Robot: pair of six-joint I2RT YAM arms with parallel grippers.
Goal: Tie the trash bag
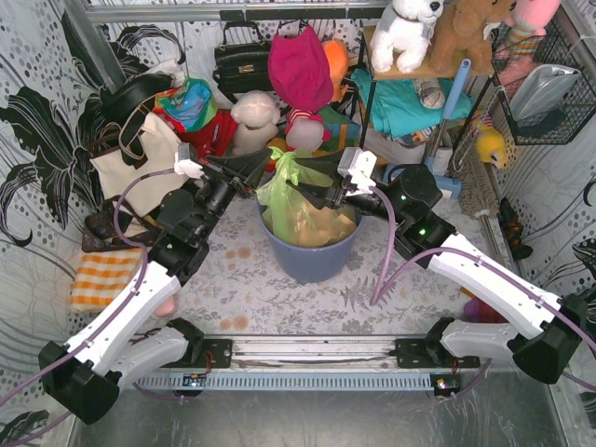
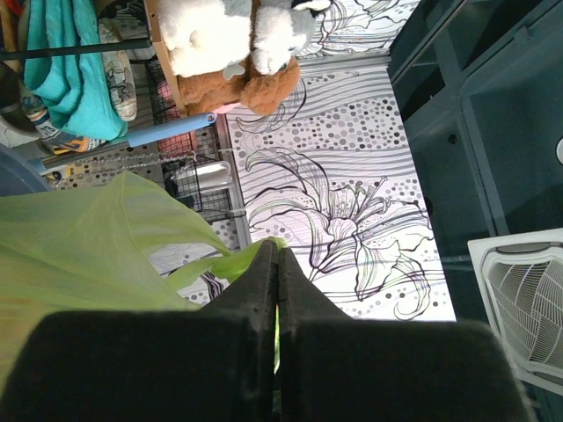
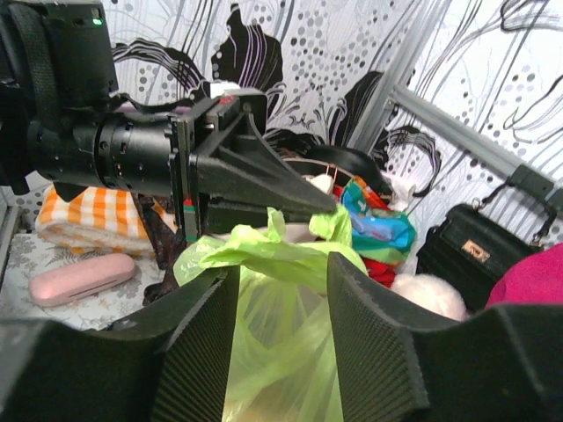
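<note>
The top view alone gives the layout. The bag [image 1: 296, 209] sits in the bin [image 1: 307, 256] at the middle of the worktop [image 1: 242, 279], and its gathered green neck stands above the rim. The left claw [image 1: 270, 169] meets the neck from 9 o'clock and the right claw [image 1: 312, 180] from 3 o'clock. From up there I cannot tell how either pair of jaws stands; the wrist views settle it.

In the left wrist view the left claw's fingers [image 2: 259, 281] are pressed together on a sliver of green film. A twisted flap leads off toward 9 o'clock into the wide body of the bag. Plush toys [image 2: 220, 44] sit on a shelf at 12 o'clock.

In the right wrist view the right claw's fingers [image 3: 204, 352] are partly open and closing. The bag's crumpled top rises in the gap between them; whether the film touches the pads cannot be told. Beyond it at 12 o'clock, the left claw's tip pinches a flap of the bag. A pink case [image 3: 79, 280] lies at 9 o'clock, just beside a checked cloth [image 3: 97, 220].

The left arm rises from its base at 7 o'clock with its claw pointing toward 3 o'clock. The right arm comes from 4 o'clock with its claw pointing toward 9 o'clock. Both tips are near each other above the bin.
</note>
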